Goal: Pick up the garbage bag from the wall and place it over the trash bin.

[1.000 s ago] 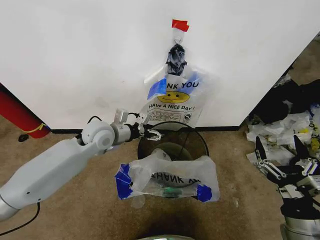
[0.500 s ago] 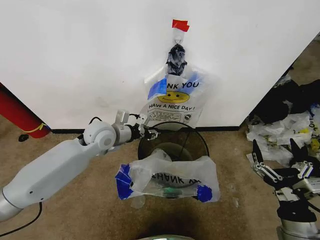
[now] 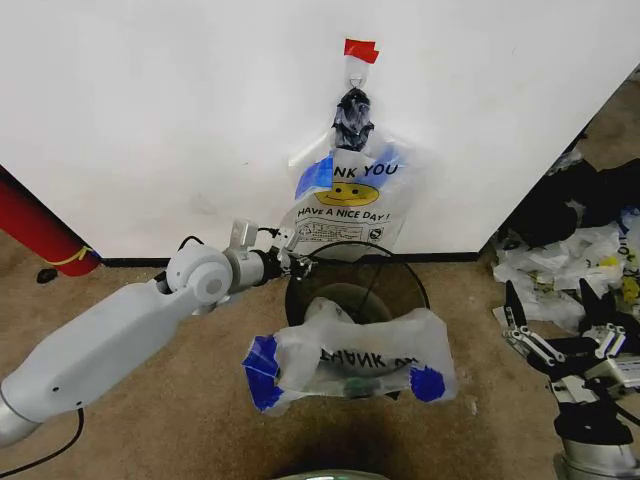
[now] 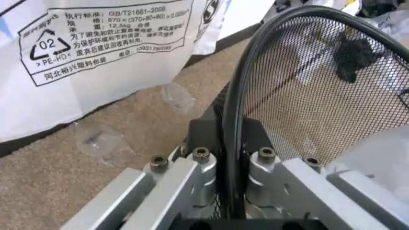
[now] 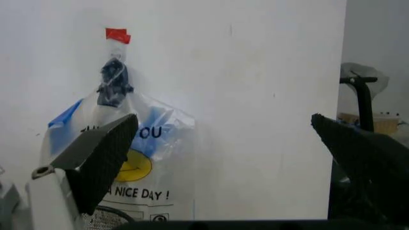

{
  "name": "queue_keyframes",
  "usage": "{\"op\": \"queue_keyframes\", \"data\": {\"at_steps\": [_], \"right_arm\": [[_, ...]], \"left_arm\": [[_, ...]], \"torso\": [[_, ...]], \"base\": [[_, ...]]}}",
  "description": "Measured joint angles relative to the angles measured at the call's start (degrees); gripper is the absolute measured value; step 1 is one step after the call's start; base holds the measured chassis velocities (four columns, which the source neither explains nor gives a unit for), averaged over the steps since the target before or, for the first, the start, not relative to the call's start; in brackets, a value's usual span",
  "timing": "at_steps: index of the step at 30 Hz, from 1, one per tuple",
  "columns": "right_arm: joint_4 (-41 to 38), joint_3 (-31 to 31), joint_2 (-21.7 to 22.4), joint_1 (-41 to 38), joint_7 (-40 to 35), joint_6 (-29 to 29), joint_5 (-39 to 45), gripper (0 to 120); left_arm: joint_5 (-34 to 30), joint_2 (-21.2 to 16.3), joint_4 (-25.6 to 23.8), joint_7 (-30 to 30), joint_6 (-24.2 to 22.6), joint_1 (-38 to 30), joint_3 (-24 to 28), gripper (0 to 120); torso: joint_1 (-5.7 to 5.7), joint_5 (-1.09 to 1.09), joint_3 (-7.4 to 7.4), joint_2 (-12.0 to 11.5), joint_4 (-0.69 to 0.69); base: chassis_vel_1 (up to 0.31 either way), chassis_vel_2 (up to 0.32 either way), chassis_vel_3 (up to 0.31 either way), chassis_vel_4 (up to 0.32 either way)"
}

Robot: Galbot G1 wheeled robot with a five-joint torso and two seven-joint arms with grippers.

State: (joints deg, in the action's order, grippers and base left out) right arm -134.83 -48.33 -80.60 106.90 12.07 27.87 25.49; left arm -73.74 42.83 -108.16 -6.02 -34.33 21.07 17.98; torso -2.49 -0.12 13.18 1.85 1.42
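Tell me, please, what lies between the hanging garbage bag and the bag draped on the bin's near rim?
In the head view, the bin's open mouth lies between the garbage bag and the draped bag; the left end effector clamps its far-left rim.

Brown carpet floor [image 3: 150, 420] spans the lower frame. The trash bin [image 3: 400, 282] stands at centre, crumpled plastic bags [image 3: 545, 265] lie at right, a red cylinder [image 3: 35, 232] rests at far left.

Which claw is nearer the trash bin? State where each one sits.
Left. The left claw is clamped on the trash bin at its rim on the wall side, one finger either side. The right claw hangs open well off to the bin's right, above the floor litter.
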Motion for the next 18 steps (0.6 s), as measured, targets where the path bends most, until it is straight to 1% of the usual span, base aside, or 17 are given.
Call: {"op": "queue_keyframes", "data": {"at_steps": [3, 5, 8, 9, 10, 12, 15, 16, 18], "right_arm": [[-0.02, 0.03, 0.19, -0.09, 0.0, -0.17, 0.02, 100], [-0.03, 0.06, 0.34, -0.13, 0.0, -0.27, 0.05, 100], [0.02, 0.19, 0.46, -0.13, 0.0, -0.37, 0.09, 100], [0.05, 0.22, 0.51, -0.14, 0.0, -0.4, 0.09, 100], [0.05, 0.22, 0.51, -0.14, 0.0, -0.4, 0.09, 100], [0.18, 0.32, 0.69, -0.23, 0.0, -0.61, 0.1, 100], [0.2, 0.44, 0.97, -0.44, 0.0, -1.02, 0.1, 100], [0.2, 0.44, 0.97, -0.44, 0.0, -1.02, 0.1, 100], [0.2, 0.46, 1.14, -0.55, 0.0, -1.32, 0.1, 100]], "left_arm": [[-1.24, -0.24, -1.5, -2.54, 0.08, 1.04, -1.29, 3], [-3.33, -0.36, -3.07, -7.11, 0.27, 2.43, -3.04, 3], [-7.45, -0.4, -5.76, -16.31, 0.76, 5.52, -6.61, 3], [-8.17, -0.54, -6.54, -18.02, 1.08, 6.35, -7.42, 3], [-8.17, -0.54, -6.54, -18.02, 1.08, 6.35, -7.42, 3], [-9.49, -1.25, -8.74, -22.21, 1.99, 8.79, -9.39, 3], [-10.41, -2.27, -11.91, -26.54, 3.82, 12.27, -12.12, 3], [-10.41, -2.27, -11.91, -26.54, 3.82, 12.27, -12.12, 3], [-11.66, -2.93, -14.57, -29.53, 5.2, 15.23, -14.63, 3]], "torso": [[0.0, 0.0, 0.0, 0.0, 0.0], [0.0, 0.0, 0.0, 0.0, 0.0], [0.01, -0.01, 0.0, 0.0, -0.01], [0.01, -0.01, 0.0, 0.0, 0.0], [0.01, -0.01, 0.0, 0.0, 0.0], [0.01, 0.0, 0.0, 0.0, 0.0], [0.01, -0.01, 0.0, 0.0, -0.01], [0.01, -0.01, 0.0, 0.0, -0.01], [0.01, -0.01, 0.0, 0.0, -0.01]], "base": [[0.0, 0.0, 0.0, 0.0], [0.0, 0.0, 0.0, 0.0], [0.0, 0.0, 0.0, 0.0], [0.0, 0.0, 0.0, 0.0], [0.0, 0.0, 0.0, 0.0], [0.0, 0.0, 0.0, 0.0], [0.0, 0.0, 0.0, 0.0], [0.0, 0.0, 0.0, 0.0], [0.0, 0.0, 0.0, 0.0]]}}
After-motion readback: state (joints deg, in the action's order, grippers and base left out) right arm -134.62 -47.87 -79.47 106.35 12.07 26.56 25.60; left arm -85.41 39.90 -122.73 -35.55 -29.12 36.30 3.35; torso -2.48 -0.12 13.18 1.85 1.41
